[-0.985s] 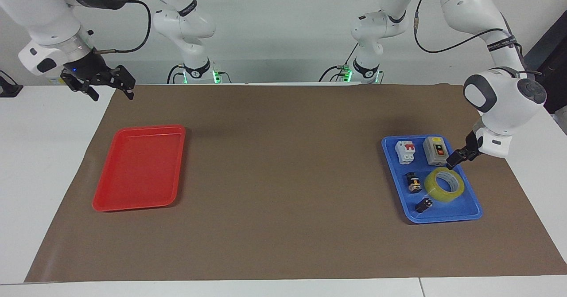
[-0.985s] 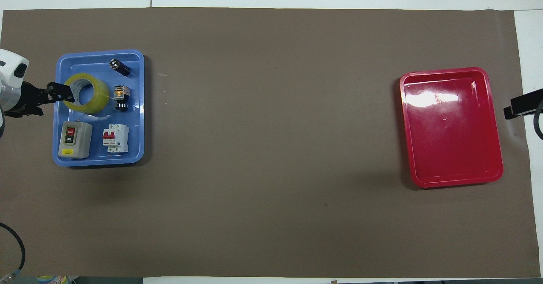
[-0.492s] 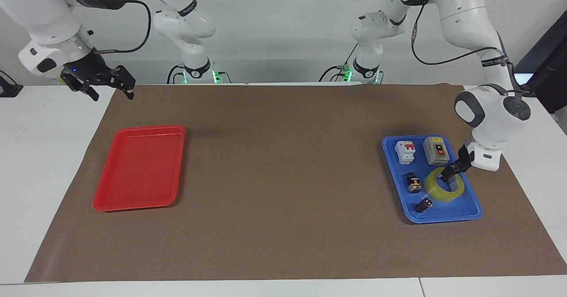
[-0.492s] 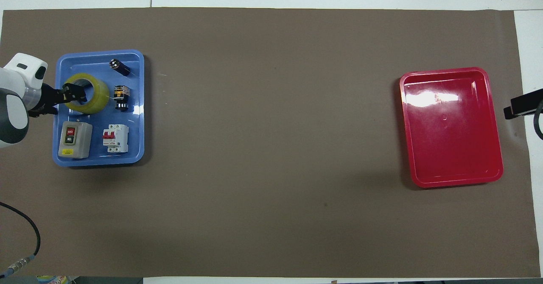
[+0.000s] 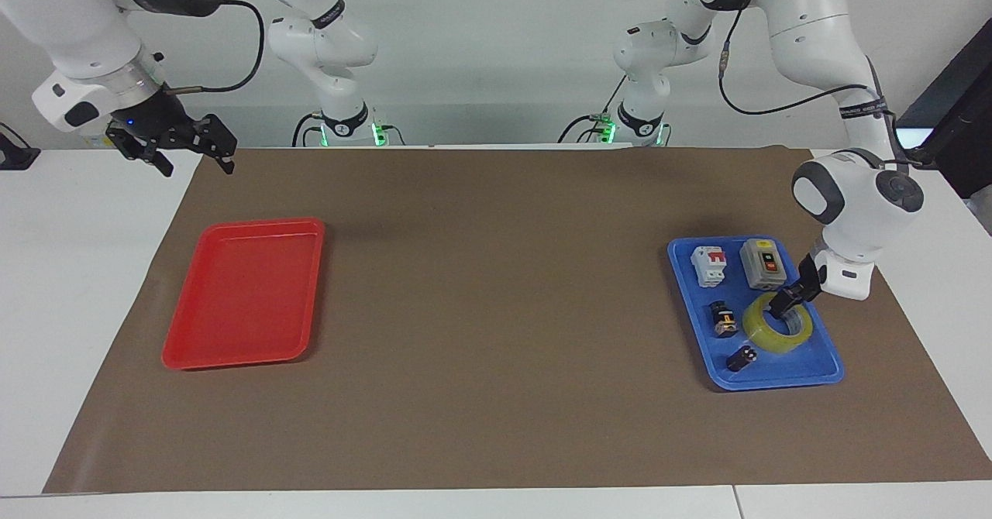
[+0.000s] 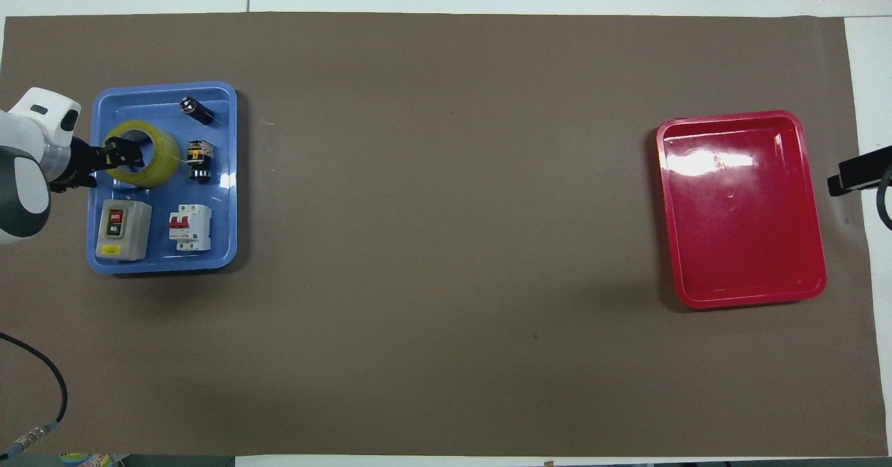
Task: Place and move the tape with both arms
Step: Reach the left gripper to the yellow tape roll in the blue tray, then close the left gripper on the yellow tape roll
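The yellow tape roll (image 5: pixel 783 335) lies flat in the blue tray (image 5: pixel 775 378) at the left arm's end of the table; it also shows in the overhead view (image 6: pixel 157 164). My left gripper (image 5: pixel 784 302) is down at the roll, its tip reaching into the roll's hole by the rim, also seen from overhead (image 6: pixel 115 155). My right gripper (image 5: pixel 198 169) is open and empty, waiting in the air over the brown mat's edge at the right arm's end, level with the red tray (image 5: pixel 232 360).
The blue tray also holds a white circuit breaker (image 5: pixel 708 265), a grey switch box (image 5: pixel 763 263) and two small black parts (image 5: pixel 723 321) (image 5: pixel 742 359). The red tray (image 6: pixel 742 298) holds nothing. A brown mat (image 5: pixel 496 310) covers the table.
My left gripper came down from above the tray's edge onto the tape roll and into its hole, then nearly stopped. The right arm has not moved.
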### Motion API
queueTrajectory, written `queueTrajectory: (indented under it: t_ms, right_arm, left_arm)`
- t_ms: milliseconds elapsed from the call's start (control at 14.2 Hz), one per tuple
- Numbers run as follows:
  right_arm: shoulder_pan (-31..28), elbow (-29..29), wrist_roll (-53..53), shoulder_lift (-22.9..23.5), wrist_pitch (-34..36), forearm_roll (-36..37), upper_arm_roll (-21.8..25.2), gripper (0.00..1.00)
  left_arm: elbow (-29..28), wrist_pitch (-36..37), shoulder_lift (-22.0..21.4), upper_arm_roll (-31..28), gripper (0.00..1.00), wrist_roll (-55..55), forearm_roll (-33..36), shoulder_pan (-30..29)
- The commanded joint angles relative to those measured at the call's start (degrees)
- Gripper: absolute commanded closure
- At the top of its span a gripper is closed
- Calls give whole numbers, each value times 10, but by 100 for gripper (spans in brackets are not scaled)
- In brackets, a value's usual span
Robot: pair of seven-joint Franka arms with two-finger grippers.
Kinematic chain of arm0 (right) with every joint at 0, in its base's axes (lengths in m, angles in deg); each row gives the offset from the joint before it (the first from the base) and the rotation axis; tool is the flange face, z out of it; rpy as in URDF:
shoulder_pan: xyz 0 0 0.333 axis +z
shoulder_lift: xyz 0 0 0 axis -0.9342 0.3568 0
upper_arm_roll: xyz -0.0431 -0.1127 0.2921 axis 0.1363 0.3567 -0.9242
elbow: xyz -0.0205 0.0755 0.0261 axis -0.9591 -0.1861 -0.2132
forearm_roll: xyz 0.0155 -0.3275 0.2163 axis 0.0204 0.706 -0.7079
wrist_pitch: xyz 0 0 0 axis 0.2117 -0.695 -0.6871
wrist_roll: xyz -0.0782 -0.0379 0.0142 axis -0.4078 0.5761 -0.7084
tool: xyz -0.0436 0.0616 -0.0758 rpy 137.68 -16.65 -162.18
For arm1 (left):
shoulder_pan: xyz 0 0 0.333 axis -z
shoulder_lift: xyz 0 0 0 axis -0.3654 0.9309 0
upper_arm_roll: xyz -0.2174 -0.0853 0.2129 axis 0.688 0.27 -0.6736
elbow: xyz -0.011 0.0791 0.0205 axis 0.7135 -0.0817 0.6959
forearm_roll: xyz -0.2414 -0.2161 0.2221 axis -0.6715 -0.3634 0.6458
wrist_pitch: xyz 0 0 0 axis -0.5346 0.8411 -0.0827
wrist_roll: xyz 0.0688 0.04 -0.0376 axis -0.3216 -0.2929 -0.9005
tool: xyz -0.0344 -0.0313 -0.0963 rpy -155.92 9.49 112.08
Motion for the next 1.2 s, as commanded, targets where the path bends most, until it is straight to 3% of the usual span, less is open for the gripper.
queueTrajectory:
  t_ms: [0,70,141,211,492,774,915,1126]
  right_arm:
    - [-5,9,-16,-8,0,-9,-3,0]
    - [-5,9,-16,-8,0,-9,-3,0]
    - [-5,9,-15,-8,0,-9,-3,0]
    - [-5,9,-16,-8,0,-9,-2,0]
    - [-5,10,-15,-8,1,-9,-3,0]
    - [-4,11,-14,-9,1,-8,-3,0]
    - [-4,11,-15,-9,1,-8,-3,0]
    - [-4,11,-15,-9,2,-8,-3,0]
  left_arm:
    - [-35,-24,-10,0,15,-13,9,11]
    - [-36,-24,-10,0,35,-13,9,11]
    - [-37,-24,-11,0,76,-13,9,12]
    - [-37,-24,-11,0,100,-13,9,12]
    - [-33,-13,-19,0,100,-10,9,16]
    - [-9,75,-85,0,100,-8,9,17]
    - [9,143,-117,1,100,-12,9,33]
    - [-1,148,-137,1,100,-52,9,103]
